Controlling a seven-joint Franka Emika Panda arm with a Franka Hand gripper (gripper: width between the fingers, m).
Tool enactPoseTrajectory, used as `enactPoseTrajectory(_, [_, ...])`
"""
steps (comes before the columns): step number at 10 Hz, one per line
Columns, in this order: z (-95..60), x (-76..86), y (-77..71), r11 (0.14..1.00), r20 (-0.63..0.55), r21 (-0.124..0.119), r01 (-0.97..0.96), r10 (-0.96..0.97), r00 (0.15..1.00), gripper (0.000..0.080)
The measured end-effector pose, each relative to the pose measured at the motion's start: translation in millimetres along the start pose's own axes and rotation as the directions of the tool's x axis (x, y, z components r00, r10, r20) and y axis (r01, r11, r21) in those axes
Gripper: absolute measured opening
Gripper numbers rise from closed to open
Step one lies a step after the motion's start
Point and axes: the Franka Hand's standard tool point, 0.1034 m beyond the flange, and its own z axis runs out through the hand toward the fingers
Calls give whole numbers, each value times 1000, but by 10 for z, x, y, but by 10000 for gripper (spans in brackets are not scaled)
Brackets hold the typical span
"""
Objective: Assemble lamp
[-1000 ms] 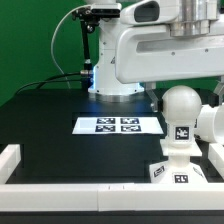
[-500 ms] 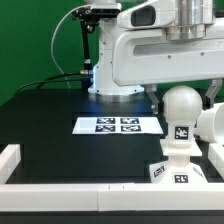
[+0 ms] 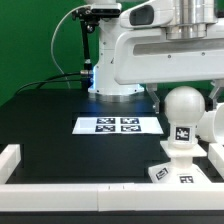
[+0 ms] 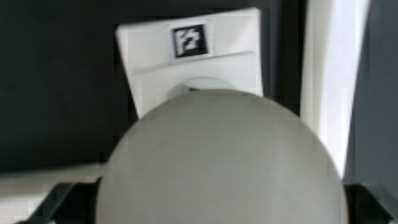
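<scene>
The round-headed bulb (image 3: 184, 107) stands in the flared square base (image 3: 173, 169) at the exterior view's right, near the front wall. The base sits slightly tilted. The shade (image 3: 214, 124) stands just behind and right of them, cut by the frame edge. In the wrist view the bulb's head (image 4: 217, 160) fills the space between my gripper's (image 4: 217, 205) dark fingers (image 4: 71, 200). The base with its tag (image 4: 191, 40) lies beyond it. The gripper looks shut on the bulb's head. In the exterior view the arm (image 3: 185, 20) hangs over the bulb and the fingers show on either side of its head.
The marker board (image 3: 118, 125) lies at mid-table. A white wall (image 3: 70, 188) runs along the front, with a short post (image 3: 10, 157) at the exterior view's left. The robot's base (image 3: 110, 60) and cables stand at the back.
The bulb and base have shifted a little to the exterior view's right, and the base now sits slightly tilted. The arm above stayed in place.
</scene>
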Motion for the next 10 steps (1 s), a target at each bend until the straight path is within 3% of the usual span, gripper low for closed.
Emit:
enactPoseTrajectory(1, [6,-6,-12,988,2,4,-154,154,988,573])
enactPoseTrajectory(2, [14,0,-18,936,9,27,-350,350,937,574])
enactPoseTrajectory(4, [14,28,-27,767,52,82,-636,634,771,574])
enactPoseTrajectory(5, [15,37,-37,707,65,88,-702,699,712,574])
enactPoseTrajectory(8, [16,36,-37,729,62,90,-678,676,735,601])
enactPoseTrajectory(9, [16,35,-42,766,54,89,-637,635,771,678])
enactPoseTrajectory(10, [15,27,-80,894,26,87,-439,439,898,695])
